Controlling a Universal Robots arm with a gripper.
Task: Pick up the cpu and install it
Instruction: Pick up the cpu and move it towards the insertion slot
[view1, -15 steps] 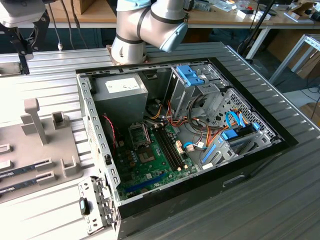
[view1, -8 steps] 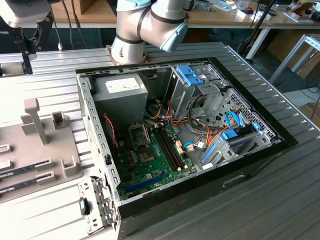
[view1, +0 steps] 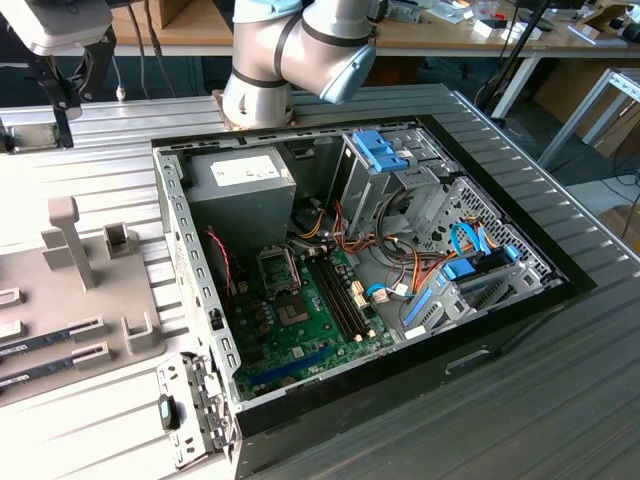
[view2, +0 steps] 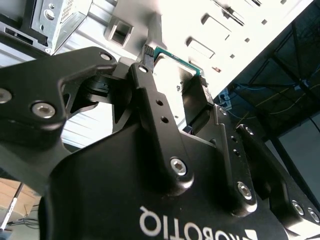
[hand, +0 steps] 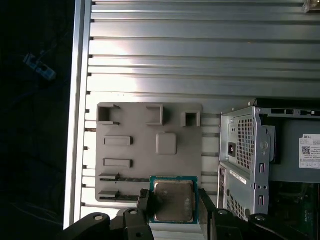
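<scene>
The cpu, a silver-topped square chip with a thin green rim, sits between the two black fingers of my gripper, which is shut on its opposite edges. The second wrist view shows the same grip from behind the fingers, with the cpu at the tips of the gripper. The chip hangs above the near edge of a grey fixture plate, beside the open computer case. In the exterior view the motherboard lies inside the case, with its square socket near the power supply.
The grey fixture plate lies at the exterior view's left with upright posts and long memory sticks in slots. Drive cages, cable bundles and the power supply crowd the case. The arm's base stands behind it.
</scene>
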